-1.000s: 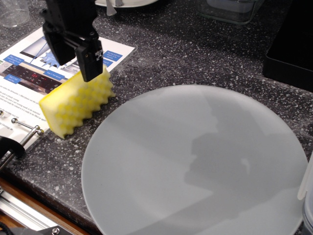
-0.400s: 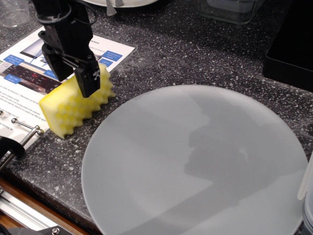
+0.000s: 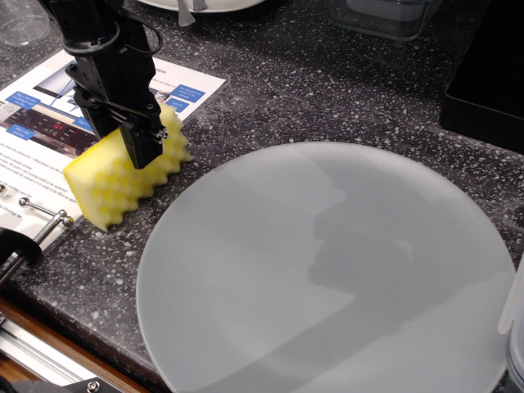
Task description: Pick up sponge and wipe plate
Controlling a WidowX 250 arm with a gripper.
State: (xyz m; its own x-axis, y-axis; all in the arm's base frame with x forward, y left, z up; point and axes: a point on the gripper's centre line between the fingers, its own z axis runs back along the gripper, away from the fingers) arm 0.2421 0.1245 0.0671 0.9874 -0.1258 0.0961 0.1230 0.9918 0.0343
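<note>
A bright yellow sponge [image 3: 123, 176] with a wavy ridged face lies on the dark speckled desk [image 3: 327, 90], partly on a printed sheet [image 3: 49, 115], just left of a large grey plate [image 3: 327, 270]. The black gripper [image 3: 135, 139] has sunk lower over the last second and now straddles the sponge's top, one finger [image 3: 141, 141] pressed against the ridged face. Whether the jaws have closed cannot be told. The grasp looks about to happen; no wiping has begun. The arm comes down steeply from the upper left.
</note>
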